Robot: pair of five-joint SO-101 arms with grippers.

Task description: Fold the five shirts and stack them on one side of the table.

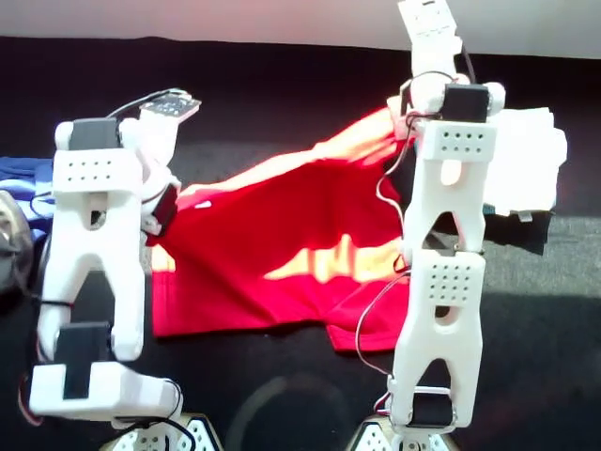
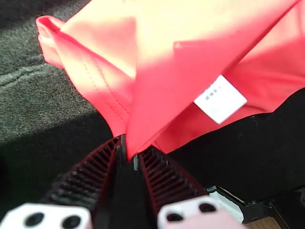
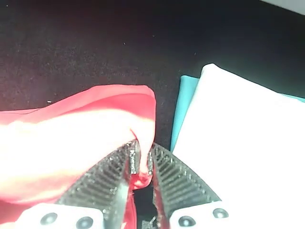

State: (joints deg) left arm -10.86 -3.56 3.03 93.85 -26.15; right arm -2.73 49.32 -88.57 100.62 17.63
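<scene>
A red shirt (image 1: 282, 254) with pale patches of sunlight lies spread across the middle of the black table, its far edge lifted between the two arms. My left gripper (image 2: 129, 155) is shut on a fold of the red shirt (image 2: 157, 76) near a white label (image 2: 220, 98); in the high view it sits at the shirt's left edge (image 1: 167, 205). My right gripper (image 3: 142, 160) is shut on a corner of the red shirt (image 3: 71, 143), at the shirt's far right (image 1: 406, 141). A folded white shirt (image 3: 238, 138) on a teal one (image 3: 180, 109) lies just beside it.
The stack of folded shirts (image 1: 521, 174) sits at the right side of the table, with a dark garment (image 1: 516, 230) under its near edge. A blue shirt (image 1: 23, 183) lies at the far left edge. Black table cloth (image 1: 282, 85) stretches behind.
</scene>
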